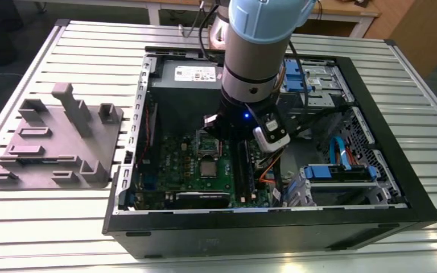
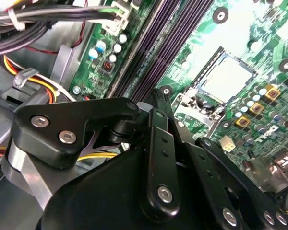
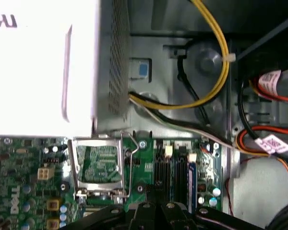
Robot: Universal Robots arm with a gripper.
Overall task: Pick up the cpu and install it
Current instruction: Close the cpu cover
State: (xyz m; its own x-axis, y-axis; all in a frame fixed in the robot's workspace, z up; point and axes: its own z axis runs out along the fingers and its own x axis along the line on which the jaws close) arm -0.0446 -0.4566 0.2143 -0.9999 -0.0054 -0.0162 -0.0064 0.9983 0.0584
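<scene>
Open black computer case [image 1: 279, 230] on slatted table [image 1: 44, 227], grey tray [image 1: 103, 142] beside it, green motherboard [image 1: 179, 166] inside, yellow cables [image 3: 222, 72]

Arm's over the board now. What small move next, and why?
Probably slide the gripper toward the exterior view's lower left until it is centred over the cpu. The cpu lies flat on the board beside the open socket frame, while the gripper hangs off to one side, nearer the memory sticks.
</scene>
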